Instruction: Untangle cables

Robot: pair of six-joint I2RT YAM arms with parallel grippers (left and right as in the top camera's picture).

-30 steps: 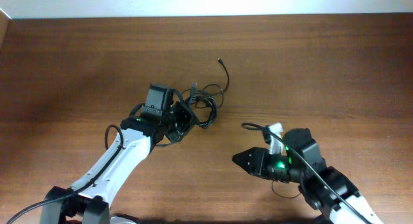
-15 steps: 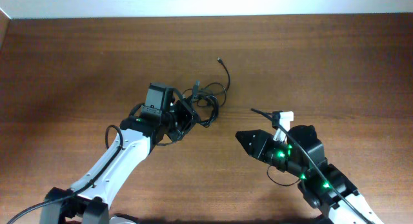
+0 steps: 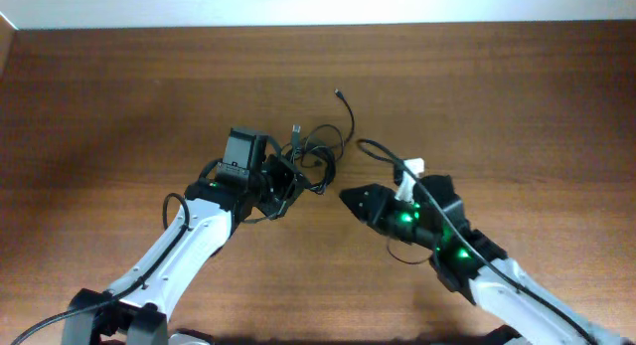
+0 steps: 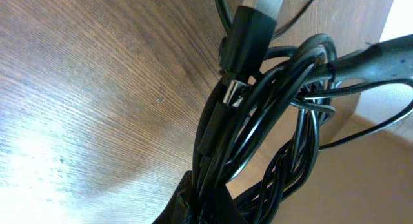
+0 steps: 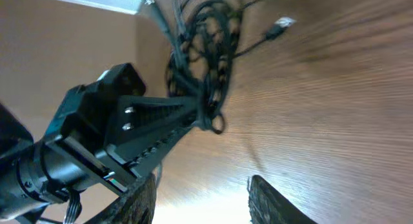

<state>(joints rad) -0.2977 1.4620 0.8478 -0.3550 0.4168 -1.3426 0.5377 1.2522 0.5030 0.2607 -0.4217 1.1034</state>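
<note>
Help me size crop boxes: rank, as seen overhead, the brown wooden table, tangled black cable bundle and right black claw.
1. Brown wooden table.
2. Tangled black cable bundle.
3. Right black claw, only slightly smaller than the bundle, so that ranking is unsure.

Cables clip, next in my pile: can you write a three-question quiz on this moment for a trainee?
1. True or false: the right end effector is open, with nothing between its fingers.
2. What grips the cables? A: the left end effector. B: the right end effector. C: nothing.
3. Fill in: in the overhead view, the free plug tip lies on the side of the bundle nearer the ___ edge of the picture.

Key: 1 true; 2 A; 3 top.
</note>
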